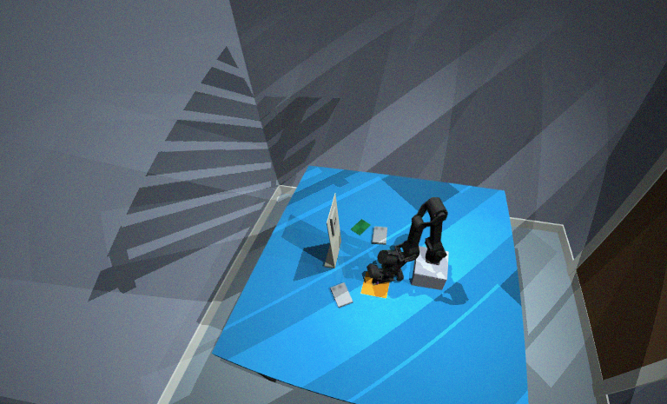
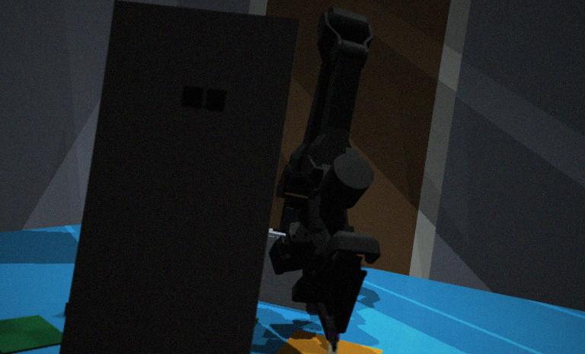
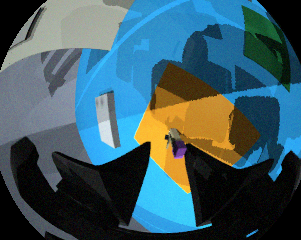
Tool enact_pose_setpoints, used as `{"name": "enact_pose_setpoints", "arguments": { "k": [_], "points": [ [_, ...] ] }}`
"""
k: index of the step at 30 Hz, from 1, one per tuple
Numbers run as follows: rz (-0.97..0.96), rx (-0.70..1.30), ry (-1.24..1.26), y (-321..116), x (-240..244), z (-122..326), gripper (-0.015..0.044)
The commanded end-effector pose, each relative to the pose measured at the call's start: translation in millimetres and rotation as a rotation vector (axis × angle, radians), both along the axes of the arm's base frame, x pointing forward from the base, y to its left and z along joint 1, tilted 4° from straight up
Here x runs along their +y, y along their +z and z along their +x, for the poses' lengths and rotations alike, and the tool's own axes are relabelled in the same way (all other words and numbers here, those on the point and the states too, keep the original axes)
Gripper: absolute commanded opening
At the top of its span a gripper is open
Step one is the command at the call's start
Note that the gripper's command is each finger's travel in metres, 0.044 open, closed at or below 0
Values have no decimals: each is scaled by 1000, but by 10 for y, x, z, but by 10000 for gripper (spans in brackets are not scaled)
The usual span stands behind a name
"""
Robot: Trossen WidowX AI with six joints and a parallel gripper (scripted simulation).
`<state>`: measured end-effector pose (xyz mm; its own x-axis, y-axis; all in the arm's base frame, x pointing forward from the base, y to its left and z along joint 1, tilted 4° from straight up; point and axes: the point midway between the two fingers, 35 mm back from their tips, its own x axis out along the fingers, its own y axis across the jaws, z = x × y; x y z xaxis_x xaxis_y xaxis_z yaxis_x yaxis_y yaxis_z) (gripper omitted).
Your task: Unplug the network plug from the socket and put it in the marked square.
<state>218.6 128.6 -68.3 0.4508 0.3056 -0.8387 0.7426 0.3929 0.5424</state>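
Note:
My gripper [image 2: 333, 333] [image 3: 168, 147] is partly open, pointing down over the orange square [image 1: 374, 289] [image 2: 302, 342] [image 3: 190, 112]. The small plug, grey-white with a purple rear part [image 2: 331, 345] [image 3: 179, 149], stands between the spread fingertips, nearer the right finger in the wrist view. A gap shows between it and the left finger. The plug is over the orange square; whether its lower end rests on the table is hard to tell. The upright panel [image 1: 333, 242] [image 2: 172, 195] [image 3: 85, 25] stands apart from the gripper, with two dark openings seen from behind.
A green square [image 1: 360, 227] [image 2: 27, 333] [image 3: 265, 45] lies near the panel. One pale flat block [image 1: 341, 294] [image 3: 107, 120] lies beside the orange square, another pale block [image 1: 379, 235] near the green one. The arm's base box [image 1: 428, 274] stands on the blue table [image 1: 305, 341].

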Motion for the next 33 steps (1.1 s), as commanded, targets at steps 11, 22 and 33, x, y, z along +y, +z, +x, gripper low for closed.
{"name": "enact_pose_setpoints", "arguments": {
  "k": [11, 22, 33],
  "points": [
    [-2, 4, 0, 60, -29, -40, 156],
    [-3, 4, -1, 113, -49, -66, 156],
    [-3, 4, -2, 160, -63, -82, 156]
  ]
}}
